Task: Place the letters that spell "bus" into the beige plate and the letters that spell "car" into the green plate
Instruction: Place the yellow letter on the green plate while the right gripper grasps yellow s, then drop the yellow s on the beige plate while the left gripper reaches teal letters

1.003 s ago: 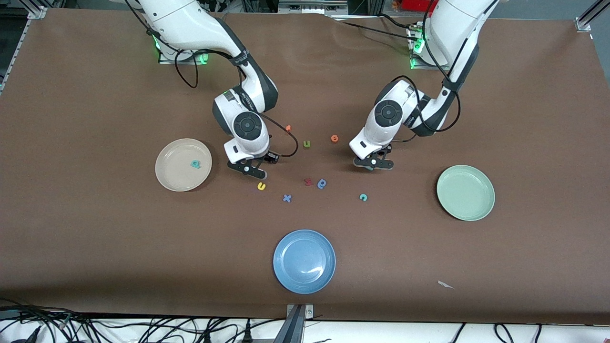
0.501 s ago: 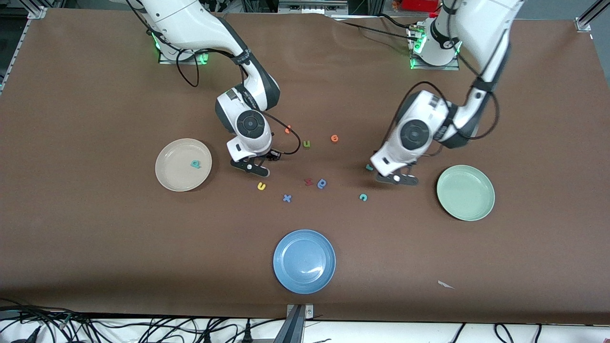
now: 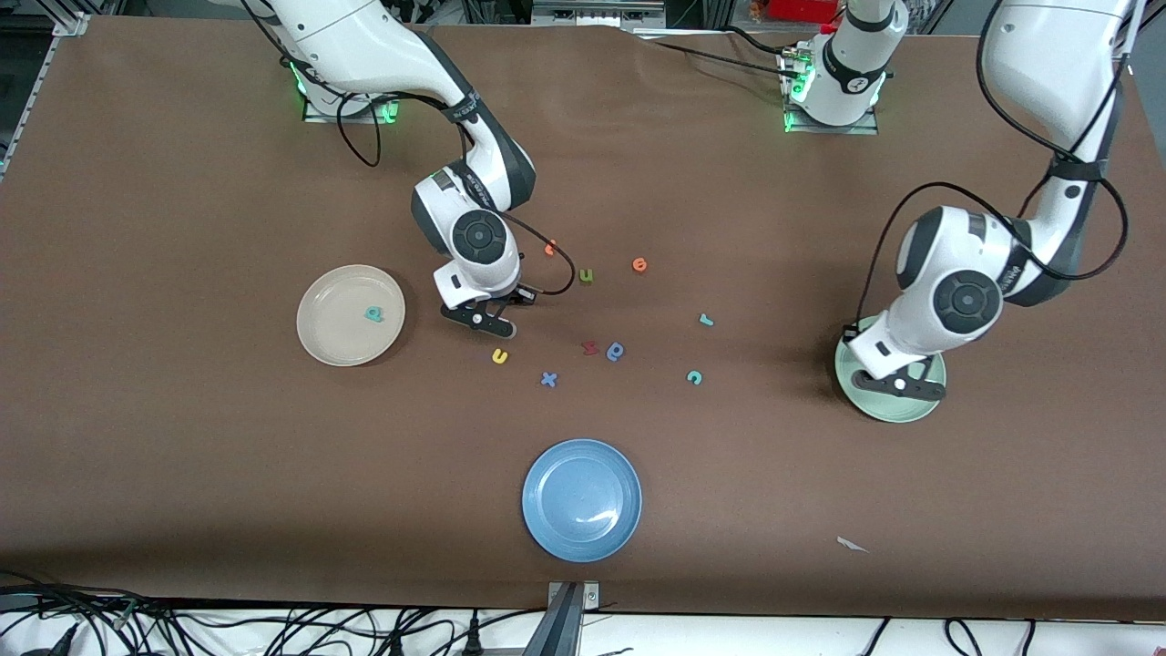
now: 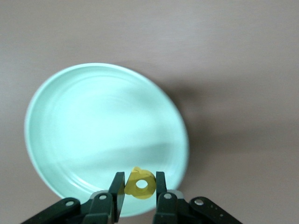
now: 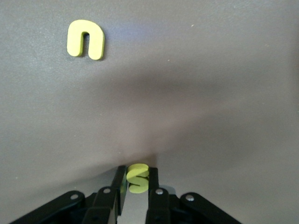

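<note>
You see a plain brown table (image 3: 182,456). The beige plate (image 3: 332,337) is cream and holds a teal "b" (image 3: 373,314). The green plate (image 4: 70,140) is pale mint. The blue plate (image 3: 556,528) is plain blue. The "a" (image 4: 139,184), "s" (image 5: 138,178) and "u" (image 5: 85,39) are yellow. The "c" (image 3: 695,377) and "r" (image 3: 705,320) are teal. Another "u" (image 3: 587,275) is olive-green.

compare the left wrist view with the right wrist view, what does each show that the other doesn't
Only the left wrist view shows the green plate and the yellow "a", pinched in the left tool over the plate's rim. Only the right wrist view shows the yellow "s", pinched in the right tool low over the table, and the yellow "u" lying loose on the cloth. Both share the brown table cover and a shut tool gripping a yellow letter.
</note>
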`<move>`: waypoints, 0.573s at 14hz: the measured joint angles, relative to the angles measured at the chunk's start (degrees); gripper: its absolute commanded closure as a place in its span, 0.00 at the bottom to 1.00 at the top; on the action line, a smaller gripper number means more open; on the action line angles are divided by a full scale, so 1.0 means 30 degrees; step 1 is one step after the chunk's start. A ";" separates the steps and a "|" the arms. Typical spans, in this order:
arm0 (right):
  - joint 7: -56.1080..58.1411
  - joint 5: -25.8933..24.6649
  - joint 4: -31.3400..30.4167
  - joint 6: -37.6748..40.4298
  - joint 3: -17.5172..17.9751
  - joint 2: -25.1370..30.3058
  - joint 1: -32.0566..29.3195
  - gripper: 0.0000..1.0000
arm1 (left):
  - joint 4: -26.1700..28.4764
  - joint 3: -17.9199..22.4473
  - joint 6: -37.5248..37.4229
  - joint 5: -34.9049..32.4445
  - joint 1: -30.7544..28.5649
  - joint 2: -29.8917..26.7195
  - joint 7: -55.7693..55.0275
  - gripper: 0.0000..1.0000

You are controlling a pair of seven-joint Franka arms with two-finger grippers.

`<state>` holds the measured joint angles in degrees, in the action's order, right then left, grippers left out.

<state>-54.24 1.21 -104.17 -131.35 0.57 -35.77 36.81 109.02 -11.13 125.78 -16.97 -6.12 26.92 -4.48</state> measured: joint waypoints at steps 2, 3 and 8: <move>0.0179 -0.0002 0.0171 0.1216 -0.0359 0.0689 -0.0060 0.95 | -0.0046 -0.0010 0.0470 -0.1101 -0.0475 0.0832 0.0105 0.01; 0.0723 -0.0004 0.0263 0.2078 -0.0749 0.1195 -0.0093 0.95 | -0.0109 -0.0009 0.0602 -0.1559 -0.0563 0.1211 0.0185 0.00; 0.7263 0.0007 0.0210 0.5933 -0.4695 0.2549 -0.0363 0.97 | -0.1132 -0.0616 0.0438 -0.1170 -0.0524 0.1533 0.0228 0.00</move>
<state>-32.45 1.24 -103.54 -113.55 -13.52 -28.13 35.72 105.63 -12.98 127.09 -20.48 -7.69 31.52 -3.79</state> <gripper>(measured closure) 0.771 0.181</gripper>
